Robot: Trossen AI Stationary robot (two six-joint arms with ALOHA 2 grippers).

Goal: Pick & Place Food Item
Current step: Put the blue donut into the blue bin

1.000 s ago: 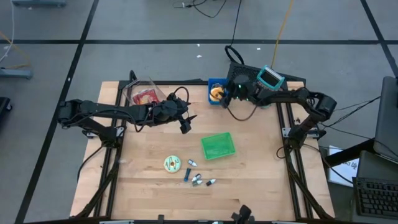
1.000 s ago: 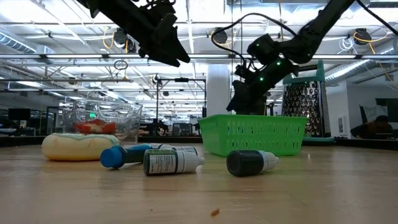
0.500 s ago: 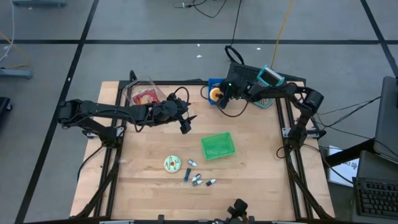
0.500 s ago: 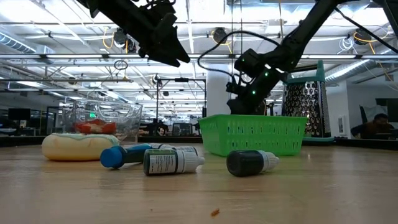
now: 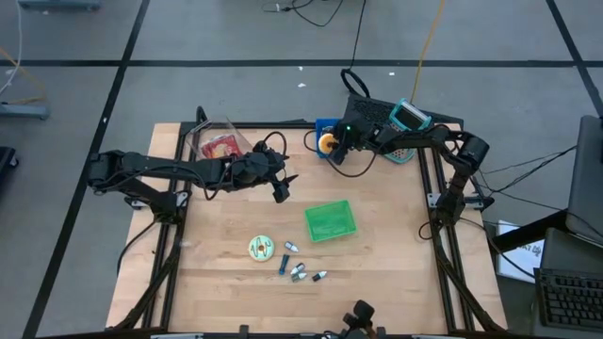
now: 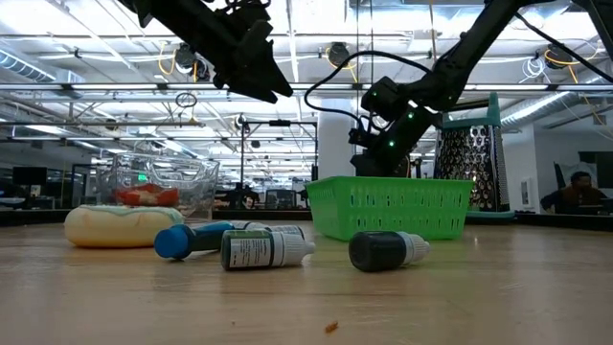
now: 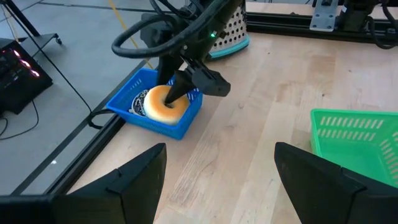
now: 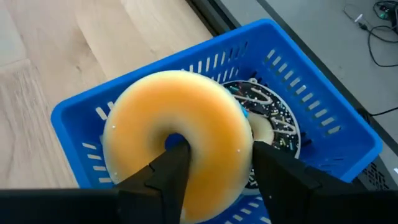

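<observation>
Now right gripper (image 8: 214,171) straddling orange donut (image 8: 180,127), grip unclear, left gripper (image 7: 217,180) open.

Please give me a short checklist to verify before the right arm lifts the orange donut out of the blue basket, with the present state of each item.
1. Right pincer astride the orange donut, one finger in its hole: ok.
2. Grip fully closed on the donut: cannot tell.
3. Donut free of the dark sprinkled donut beside it: not ok, they touch.
4. Blue basket will stay down during lifting: cannot tell.
5. Left pincer apart from the blue basket, above the table: ok.
6. Green basket empty: ok.
</observation>
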